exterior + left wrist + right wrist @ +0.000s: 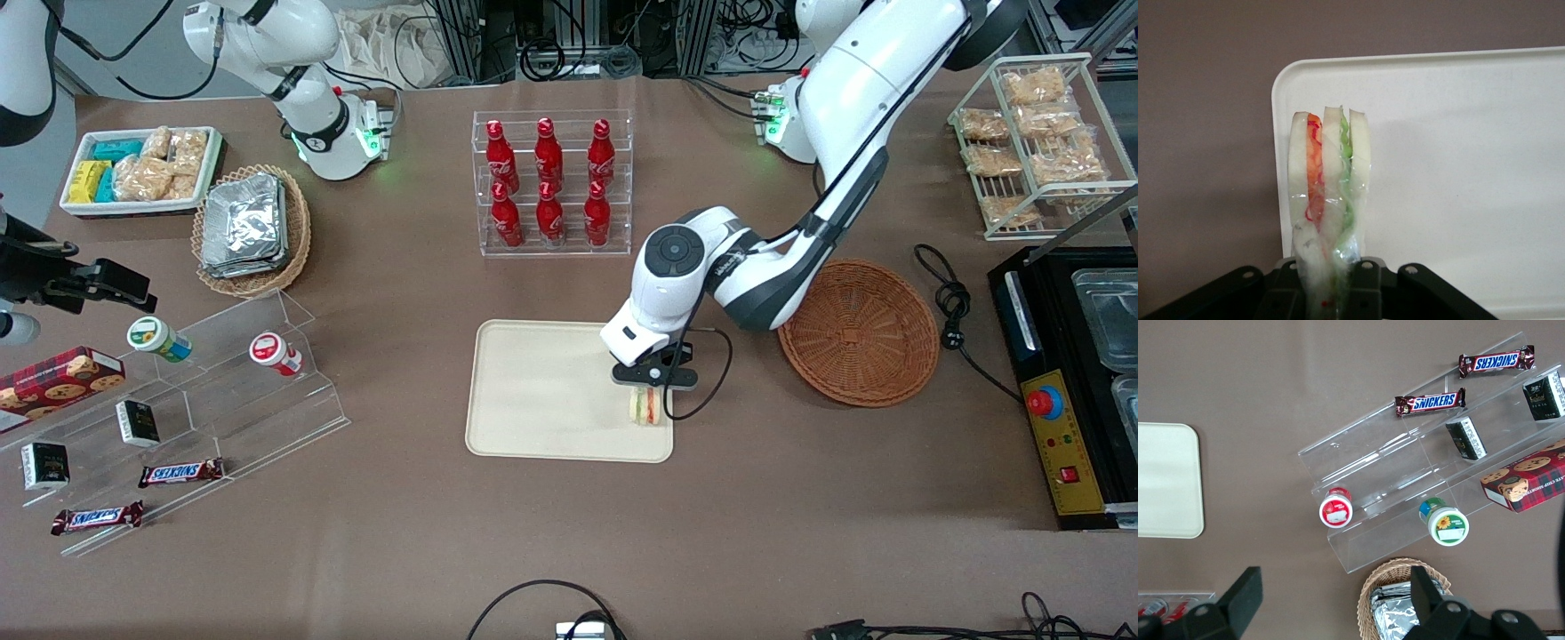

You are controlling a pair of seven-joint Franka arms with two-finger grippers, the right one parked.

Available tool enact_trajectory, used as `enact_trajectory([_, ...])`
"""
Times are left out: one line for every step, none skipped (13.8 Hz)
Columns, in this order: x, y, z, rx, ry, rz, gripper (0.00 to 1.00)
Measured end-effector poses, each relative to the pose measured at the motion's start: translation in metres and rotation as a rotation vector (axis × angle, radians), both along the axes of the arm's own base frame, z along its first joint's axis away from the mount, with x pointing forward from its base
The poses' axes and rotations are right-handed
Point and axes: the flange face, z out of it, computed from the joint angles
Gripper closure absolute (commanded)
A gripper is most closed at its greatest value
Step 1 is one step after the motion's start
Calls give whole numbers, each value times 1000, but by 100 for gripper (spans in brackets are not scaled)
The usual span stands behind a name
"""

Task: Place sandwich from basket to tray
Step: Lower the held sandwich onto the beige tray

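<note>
Sandwich (1330,193) stands clamped between the closed jaws of the gripper (649,384) over the tray (533,400)

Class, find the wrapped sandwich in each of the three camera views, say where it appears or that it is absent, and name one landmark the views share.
Front view: the sandwich sits at the tray's corner nearest the reddish basket, under the left arm's hand.
Left wrist view: the sandwich stands between the hand's fingers, over the tray's corner.
Right wrist view: not in it.
Shared landmark: the cream tray.
</note>
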Motion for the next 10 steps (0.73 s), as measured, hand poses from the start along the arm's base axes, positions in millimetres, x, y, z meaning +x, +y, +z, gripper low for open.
enact_trajectory([0, -2, -5, -2, 6, -1, 82])
enact_trajectory([1, -3, -8, -2, 9, -4, 82])
enact_trajectory([1, -4, -12, 3, 6, -9, 82])
enact_trajectory([2, -4, -15, 8, 5, -13, 82])
enact_trajectory([2, -5, -18, 8, 5, -13, 82])
enact_trajectory([2, -7, -20, 5, 5, -16, 82])
enact_trajectory([1, -8, -23, 2, 1, -21, 81])
enact_trajectory([1, -10, -25, 2, -4, -27, 80])
enact_trajectory([0, -11, -29, 3, -5, -29, 80])
enact_trajectory([-1, -12, -32, 4, -8, -35, 80])
